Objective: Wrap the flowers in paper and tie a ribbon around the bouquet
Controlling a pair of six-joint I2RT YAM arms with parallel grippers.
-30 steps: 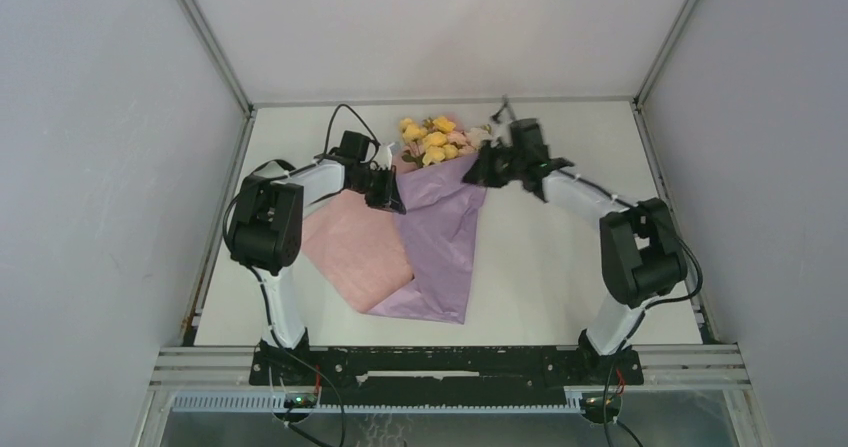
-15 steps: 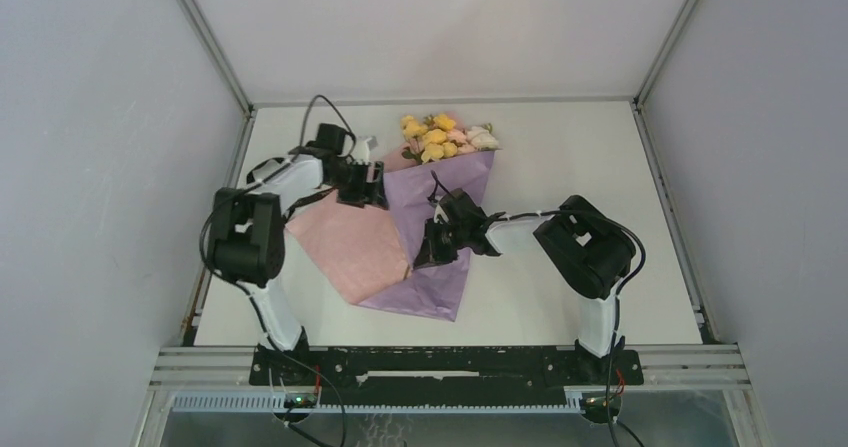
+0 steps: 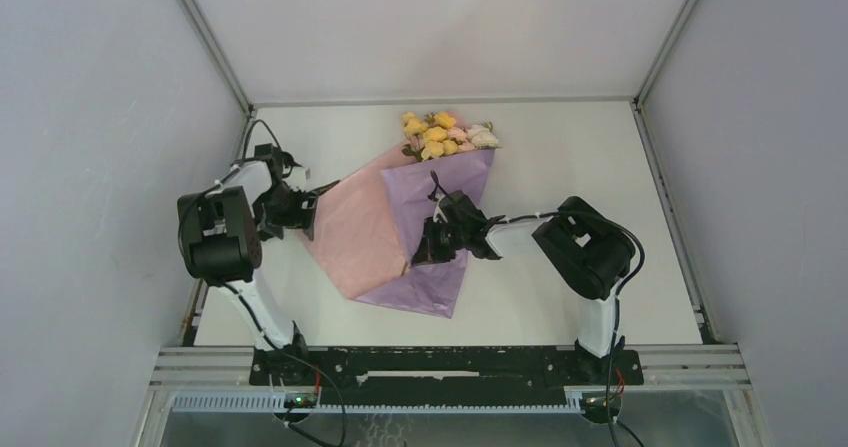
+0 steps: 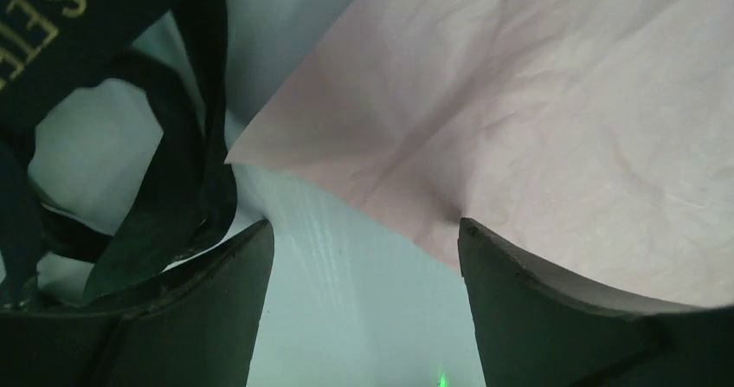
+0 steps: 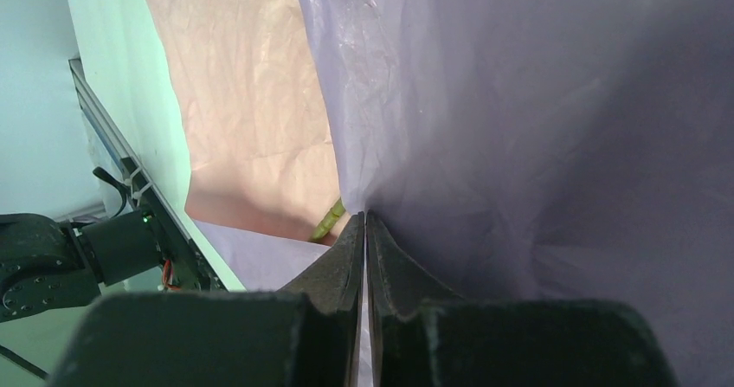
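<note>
The paper (image 3: 355, 235) lies in the middle of the table, pink face up on the left, with a lilac flap (image 3: 450, 207) folded over from the right. The flowers' (image 3: 442, 135) blooms stick out at its far end, and one green stem (image 5: 327, 221) shows under the flap's edge. My right gripper (image 3: 422, 249) is shut on that lilac edge (image 5: 364, 218). My left gripper (image 3: 305, 212) is open just off the pink sheet's left corner (image 4: 537, 101), with bare table between its fingers (image 4: 216, 309). The black ribbon (image 4: 177, 179) lies bunched to the left of it.
White table (image 3: 560, 157) with a raised frame rail along its left (image 3: 232, 182) and right edges. Grey walls close in the sides and back. The arm bases stand on the black rail (image 3: 440, 362) at the near edge.
My left gripper opened, let go of the paper and drew back left. My right gripper came from beside the blooms down to the lilac edge and shut on it.
</note>
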